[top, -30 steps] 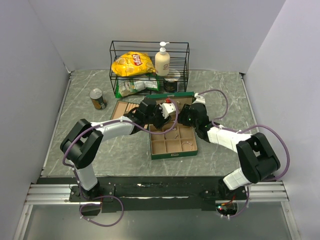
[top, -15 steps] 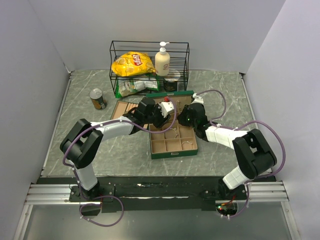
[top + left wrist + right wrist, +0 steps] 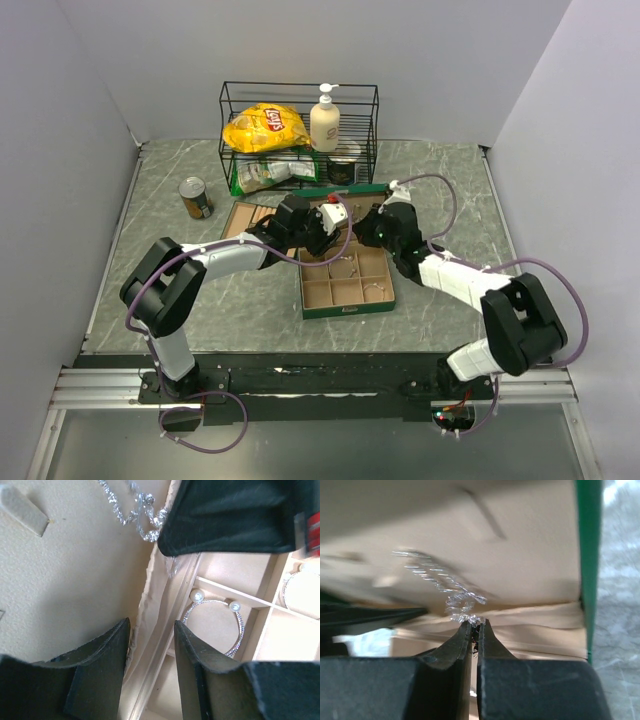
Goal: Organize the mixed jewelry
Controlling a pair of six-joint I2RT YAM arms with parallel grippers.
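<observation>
Patience pays here: our right end effector is pinched shut on one end of the sparkly chain, which lies against the open lid of the green box, so we should lift slowly. Our left end effector stands half open astride the box's inner wall, holding nothing. One compartment of the box holds a pearl-tipped bangle.

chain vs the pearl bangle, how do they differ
The chain is limp and lies in a crumpled line on the flat tan lining. The bangle is a stiff open hoop with two pearl ends, lying in a compartment. The right gripper pinches the chain's end, while nothing touches the bangle. Both are silvery and sparkly.
</observation>
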